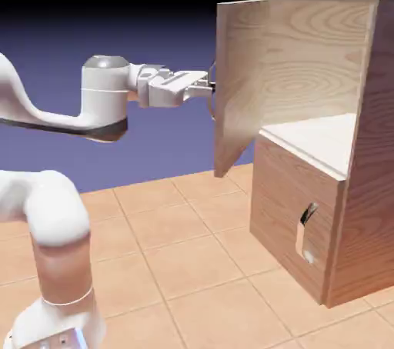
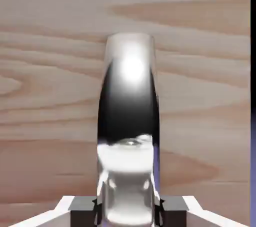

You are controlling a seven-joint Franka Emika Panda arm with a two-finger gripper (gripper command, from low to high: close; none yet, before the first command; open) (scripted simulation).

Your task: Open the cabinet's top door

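The cabinet (image 1: 362, 186) is a light-brown wood-grain box at the exterior view's right. Its top door (image 1: 238, 86) stands swung out to the left, well ajar, showing the pale inner shelf behind it. My gripper (image 1: 208, 88) reaches level from the left and meets the door's outer face at its handle. In the hand view the curved silver handle (image 2: 129, 121) fills the middle, running up from between my two dark fingertips (image 2: 82, 211), which are shut on it. Wood grain of the door (image 2: 50, 71) fills the rest of that view.
The lower door (image 1: 296, 209) is closed, with a small handle (image 1: 308, 214) over its oval recess. A tan tiled floor (image 1: 177, 247) spreads below the arm. My arm's white base link (image 1: 58, 255) stands at the lower left.
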